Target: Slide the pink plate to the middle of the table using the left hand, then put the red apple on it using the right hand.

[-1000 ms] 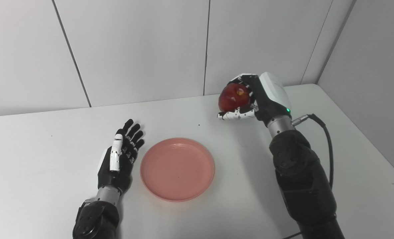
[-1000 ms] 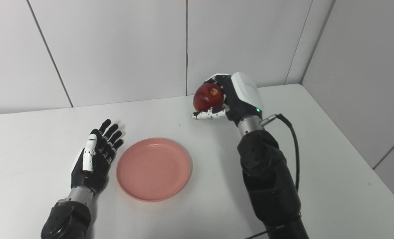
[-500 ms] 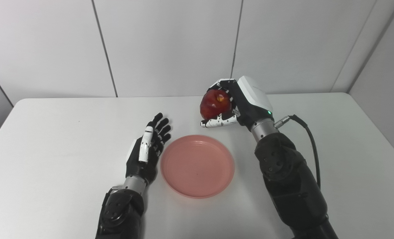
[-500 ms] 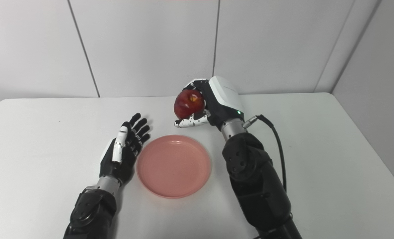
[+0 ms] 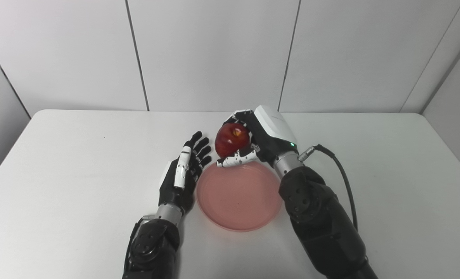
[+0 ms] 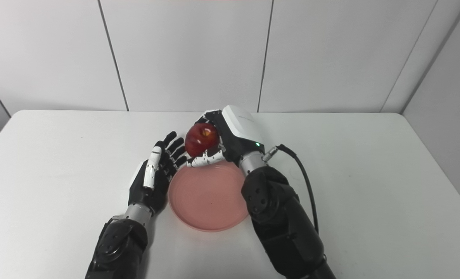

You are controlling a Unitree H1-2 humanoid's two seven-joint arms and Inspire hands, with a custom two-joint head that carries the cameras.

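Observation:
The pink plate (image 5: 237,195) lies on the white table (image 5: 78,162), near the middle and towards the front. My left hand (image 5: 183,176) rests open beside the plate's left rim, fingers straight and pointing away from me. My right hand (image 5: 259,135) is shut on the red apple (image 5: 232,140), stem end up, and holds it in the air over the plate's far rim. The apple (image 6: 201,139) is clear of the plate (image 6: 208,197) in the right eye view too.
White wall panels (image 5: 214,54) stand right behind the table's far edge. A black cable (image 5: 340,170) loops out from my right wrist over the table's right half. Nothing else lies on the table.
The camera has panned right to left, so the whole scene shifted. My right hand has carried the apple from the far right towards me and leftwards, to the plate's far rim. The left hand stays put.

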